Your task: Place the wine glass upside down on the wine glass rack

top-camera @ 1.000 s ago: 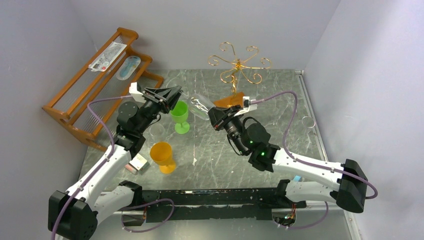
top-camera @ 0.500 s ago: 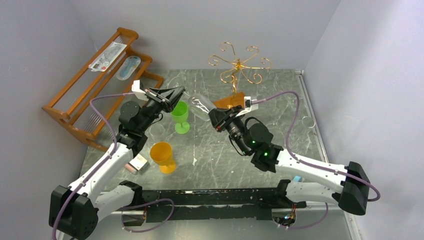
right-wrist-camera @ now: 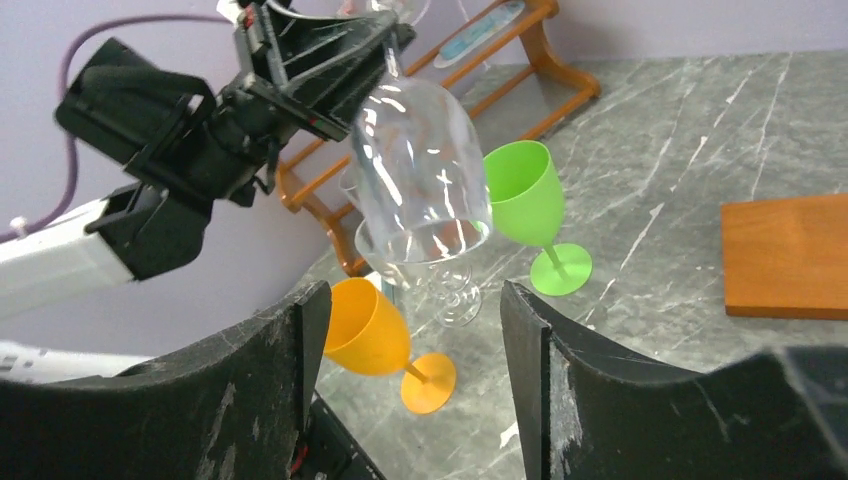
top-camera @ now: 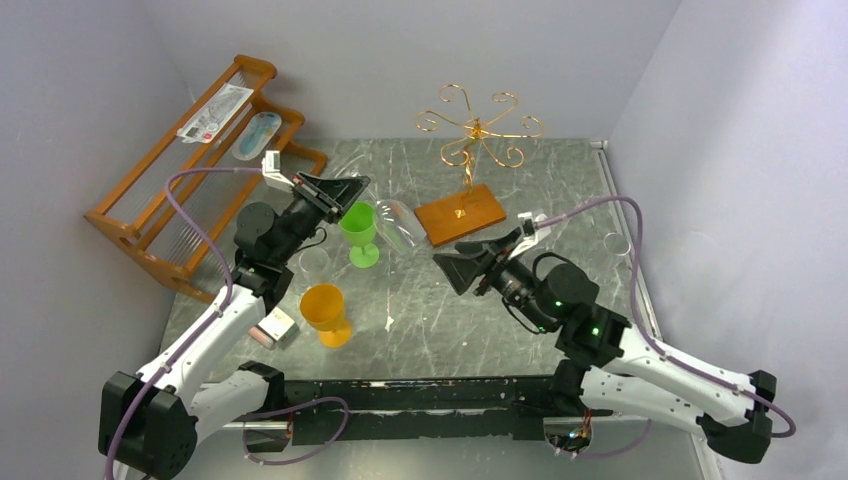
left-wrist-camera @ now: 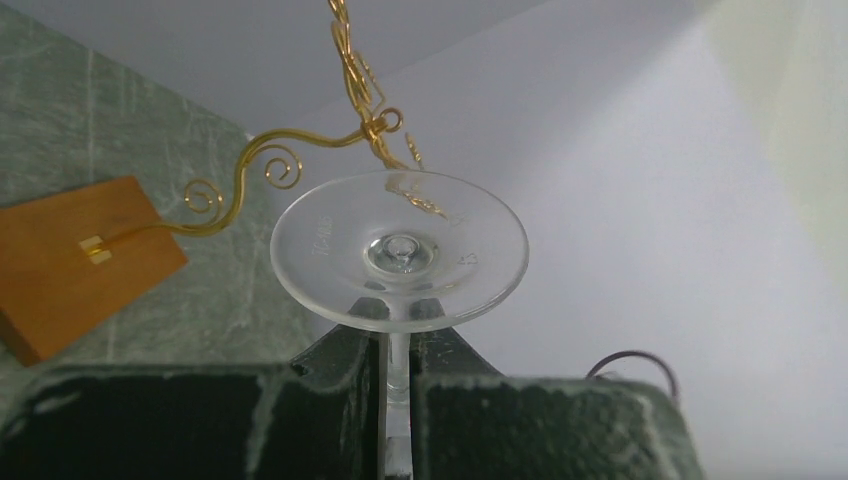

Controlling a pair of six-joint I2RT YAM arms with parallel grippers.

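Nearest the arm bases: one orange goblet [top-camera: 323,310], upright on the desk [top-camera: 560,190], and one small silvery box [top-camera: 275,327] just to its left. On the right, one right hand [top-camera: 447,272], spread wide, gripping nothing, facing the held glass. Farther in: one green goblet [top-camera: 358,232] and one clear stemmed glass [top-camera: 313,262], both upright near the left arm; one more small clear glass [top-camera: 617,243] alone by the right edge. Just above the green goblet, one left hand [top-camera: 350,188], pinched tight on the stem of the one wine glass [right-wrist-camera: 420,170], held in the air, foot up, rim tilted down toward the desk, between green goblet and rack base, well apart from the gold curls. Beyond: one wine glass rack [top-camera: 478,125], gold wire spirals on a central stem over a flat brown wooden base. Far left: one orange-brown slatted shelf [top-camera: 125,228] bearing two packets [top-camera: 215,112]. Underneath everything, a dark grey-green marbled desk with pale streaks; around it, plain pale lilac walls [top-camera: 400,60] on three sides.
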